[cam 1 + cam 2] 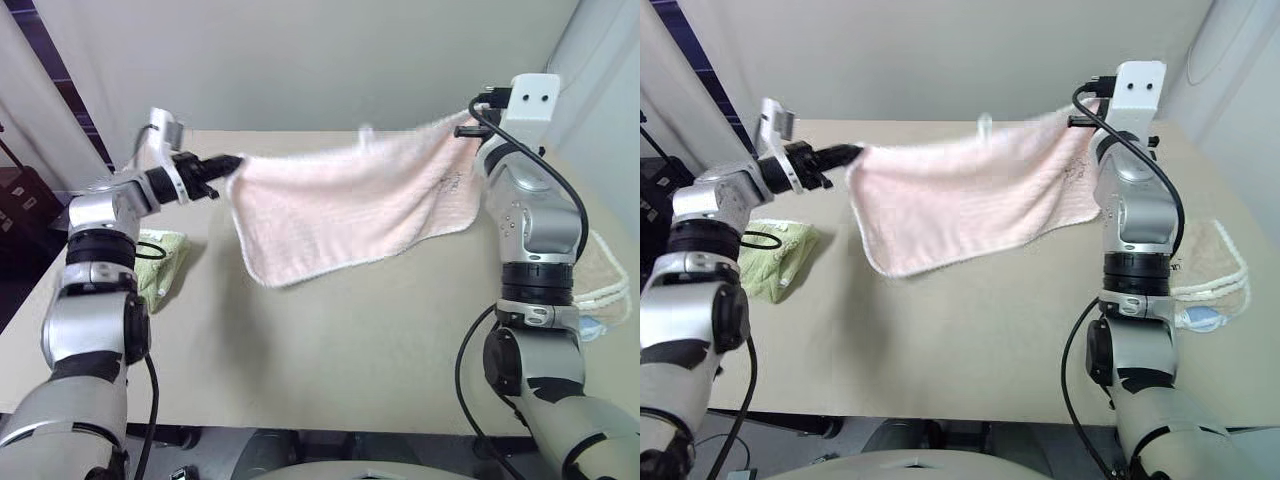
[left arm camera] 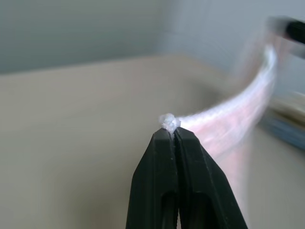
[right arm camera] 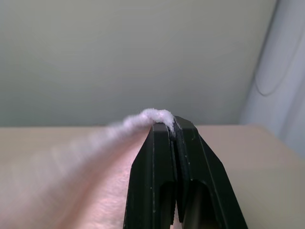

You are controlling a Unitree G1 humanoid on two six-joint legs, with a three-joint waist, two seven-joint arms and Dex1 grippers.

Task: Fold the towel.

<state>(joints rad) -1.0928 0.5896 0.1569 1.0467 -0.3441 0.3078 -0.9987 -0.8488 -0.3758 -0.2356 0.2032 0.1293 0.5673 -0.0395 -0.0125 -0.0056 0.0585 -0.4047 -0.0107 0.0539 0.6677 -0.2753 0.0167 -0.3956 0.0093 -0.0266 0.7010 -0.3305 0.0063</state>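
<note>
Both tools clamped on towel [image 1: 350, 205]

Setting: plain indoor test room. Evidence: bare beige flat-topped table [image 1: 330, 340], blank off-white wall [image 1: 300, 60], pale curtain [image 1: 1230, 60] at the side.

The light is soft and even, rather dim, with no glare. On the table [image 1: 330, 340] there are only weak, diffuse shadows. In the head views the towel [image 1: 350, 205] is a little smeared along its upper edge, in the middle of the frame. In the left wrist view it is strongly blurred toward the upper right, and the background is out of focus. Both wrist views show their black fingers sharply.
</note>
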